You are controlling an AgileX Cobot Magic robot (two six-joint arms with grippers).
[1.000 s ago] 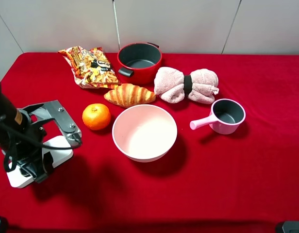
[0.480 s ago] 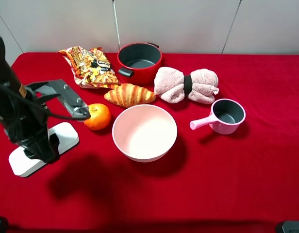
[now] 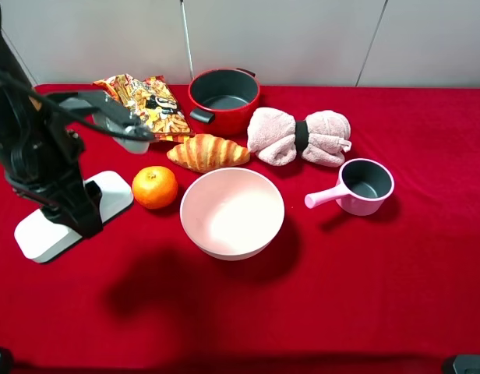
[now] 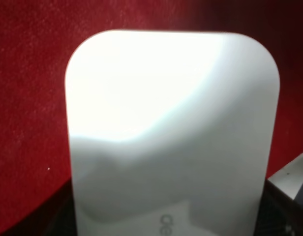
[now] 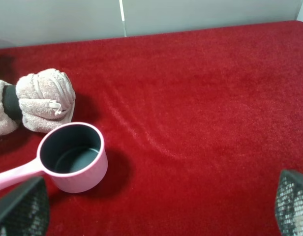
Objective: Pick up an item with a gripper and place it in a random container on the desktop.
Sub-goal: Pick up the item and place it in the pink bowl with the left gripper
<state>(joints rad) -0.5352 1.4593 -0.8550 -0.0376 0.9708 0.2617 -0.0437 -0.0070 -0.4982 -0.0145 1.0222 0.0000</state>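
The left gripper is clenched across the short width of the flat white oblong plastic box with rounded corners. In the left wrist view the box fills the space between the jaws, so I judge it grasped. It hangs clear of the table, which is covered in red cloth.

The box's long axis runs crosswise to the jaws. One end sticks out behind the left gripper toward the table's near corner. The other end points ahead of it at the round orange fruit, which looks just beside that end.

The large round pale pink bowl lies beyond the fruit on the same side of the left gripper, so the fruit sits between gripper and bowl. I judge that the carry turns on this. The box is about as long as the bowl is wide, so it has to pass over the fruit and come in centred on the rim.

The right gripper hangs released, its fingertips wide apart, with the small pink long-handled saucepan just ahead of it. It is well apart from the box, so the left arm is plainly the nearer one.
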